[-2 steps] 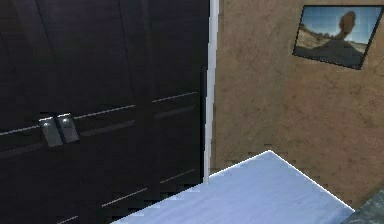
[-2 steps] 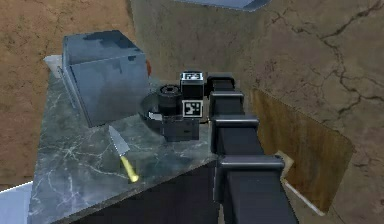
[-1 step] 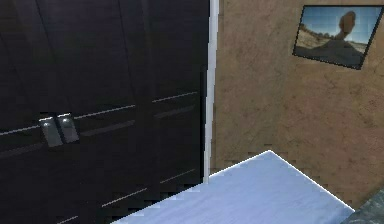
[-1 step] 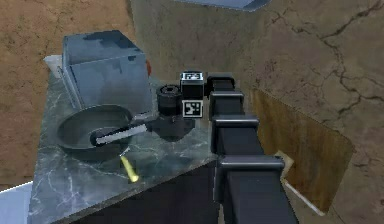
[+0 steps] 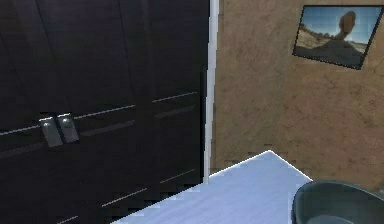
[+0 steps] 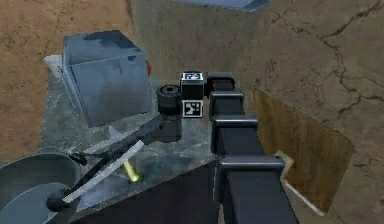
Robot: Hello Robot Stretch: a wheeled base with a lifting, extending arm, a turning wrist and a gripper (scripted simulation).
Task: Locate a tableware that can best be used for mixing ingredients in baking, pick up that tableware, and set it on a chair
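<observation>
The gripper (image 6: pixel 85 172) holds the grey bowl (image 6: pixel 30 186), probably to take it for mixing.

dark square arm (image 6: pixel 240 150), dark gripper (image 6: pixel 82 176) (two thin fingers (image 6: pixel 120 160)).

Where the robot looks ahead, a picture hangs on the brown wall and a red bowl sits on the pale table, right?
Not red: the forward view shows the bowl is dark grey. Nor does it sit on a table: it is held above the pale floor, and the picture hangs on the brown wall.
</observation>
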